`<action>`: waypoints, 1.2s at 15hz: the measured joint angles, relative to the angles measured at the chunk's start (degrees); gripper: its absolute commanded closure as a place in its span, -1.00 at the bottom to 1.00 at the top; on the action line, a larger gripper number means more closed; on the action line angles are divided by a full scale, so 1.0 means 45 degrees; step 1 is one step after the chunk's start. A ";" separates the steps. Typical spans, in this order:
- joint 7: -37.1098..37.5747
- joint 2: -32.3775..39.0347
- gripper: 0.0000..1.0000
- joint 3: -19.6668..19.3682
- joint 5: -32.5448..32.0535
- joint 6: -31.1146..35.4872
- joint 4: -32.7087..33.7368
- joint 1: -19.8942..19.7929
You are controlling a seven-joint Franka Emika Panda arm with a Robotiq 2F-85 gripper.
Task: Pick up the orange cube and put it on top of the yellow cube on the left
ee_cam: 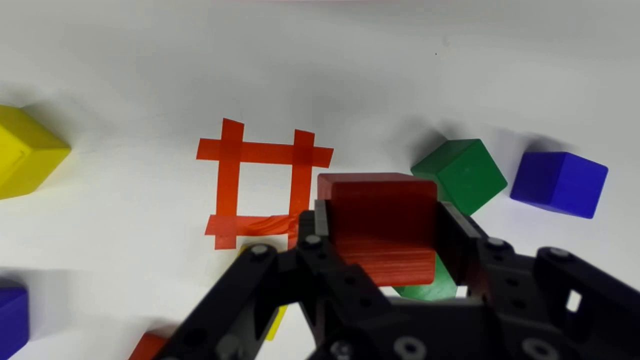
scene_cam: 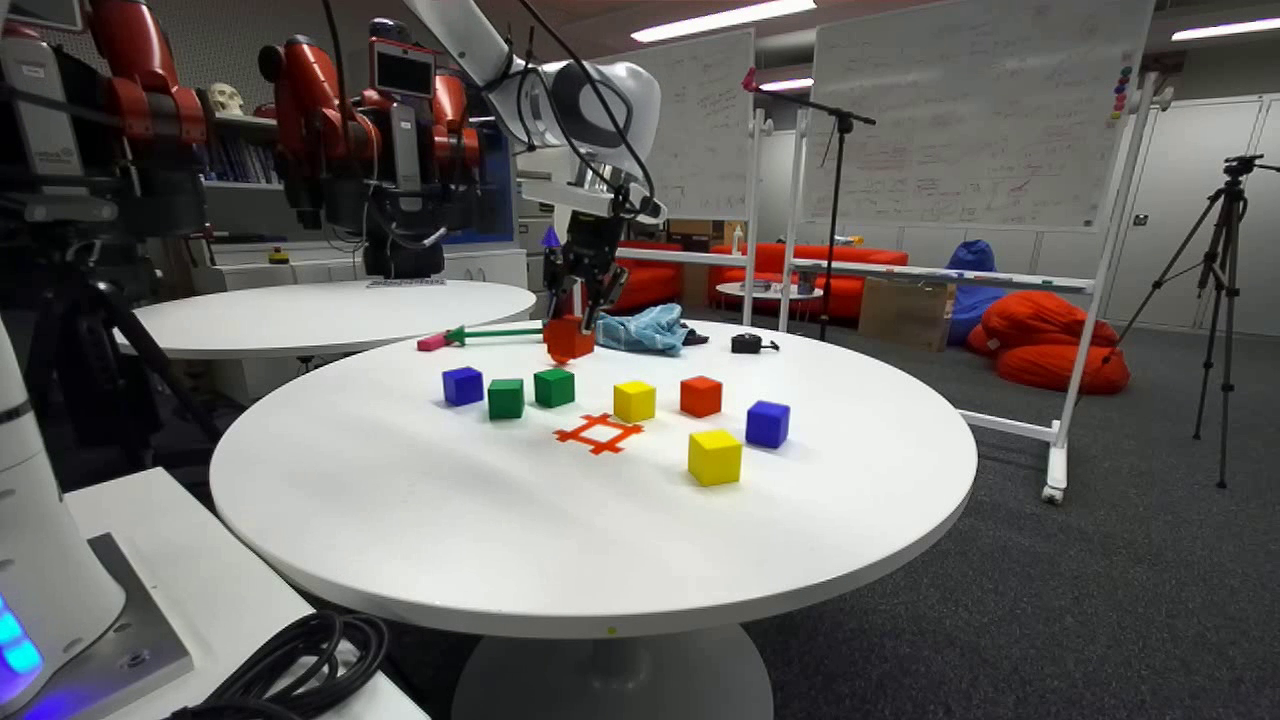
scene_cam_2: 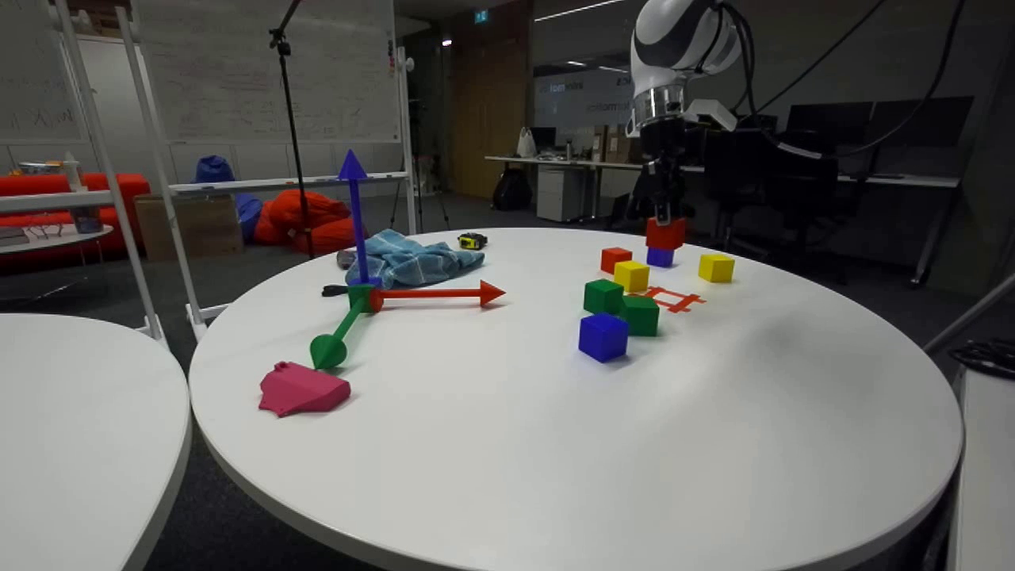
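Note:
My gripper (scene_cam: 574, 312) is shut on the orange cube (scene_cam: 568, 339), held above the white table. The held cube also shows in an exterior view (scene_cam_2: 666, 233) and, dark with shadow, between the fingers in the wrist view (ee_cam: 382, 225). One yellow cube (scene_cam: 715, 458) stands apart near the table's front; it is cut by the left edge of the wrist view (ee_cam: 30, 155). A second yellow cube (scene_cam: 634, 401) stands beside the flat red-orange tape outline (scene_cam: 600, 434); in the wrist view the fingers mostly hide it. The held cube is over neither yellow cube.
Two green cubes (scene_cam: 506, 398) and a blue cube (scene_cam: 463, 386) stand close together. Another red cube (scene_cam: 700, 396) and another blue cube (scene_cam: 767, 424) stand near the yellow cubes. An arrow-axes model (scene_cam_2: 363, 299), a blue cloth (scene_cam_2: 416, 260) and a pink piece (scene_cam_2: 304, 389) lie farther off.

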 measured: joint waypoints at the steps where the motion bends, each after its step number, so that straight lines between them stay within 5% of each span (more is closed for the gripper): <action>1: 0.0000 0.0209 0.43 -0.0001 0.0100 0.0014 0.0007 -0.0018; 18: 0.0150 0.2366 0.43 0.0002 0.0422 0.0049 0.1830 -0.0291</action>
